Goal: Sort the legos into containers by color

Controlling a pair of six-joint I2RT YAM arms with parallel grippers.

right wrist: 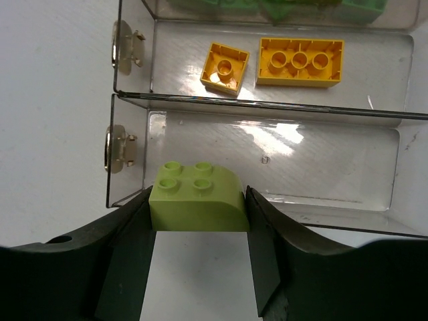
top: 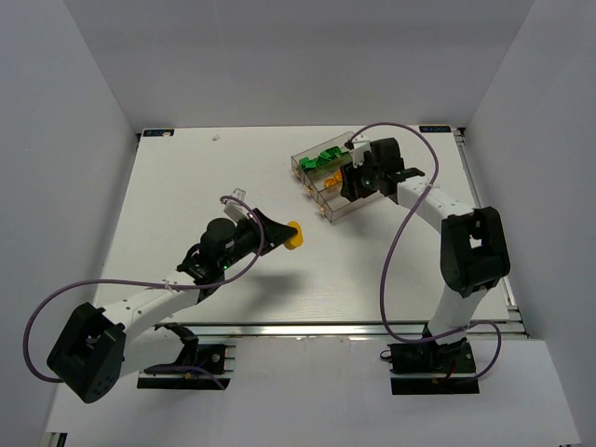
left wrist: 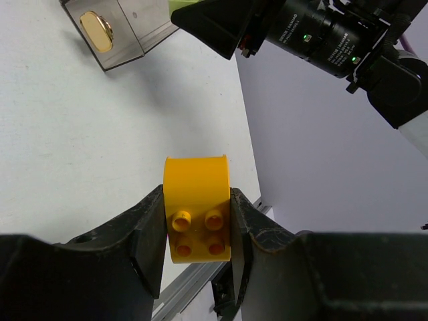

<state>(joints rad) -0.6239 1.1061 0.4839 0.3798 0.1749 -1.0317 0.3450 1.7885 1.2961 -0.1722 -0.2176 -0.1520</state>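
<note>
No text, brand or number can be read in any view. A small dark tag at the far left corner of the table and another tag near the far right corner are too small to make out. The studs of the yellow brick and the pale green brick show no legible lettering.

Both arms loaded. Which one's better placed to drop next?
Right. The right claw holds a pale green brick at the rim of the empty trough; the left claw holds its yellow brick mid-table, well short of the tray.
</note>
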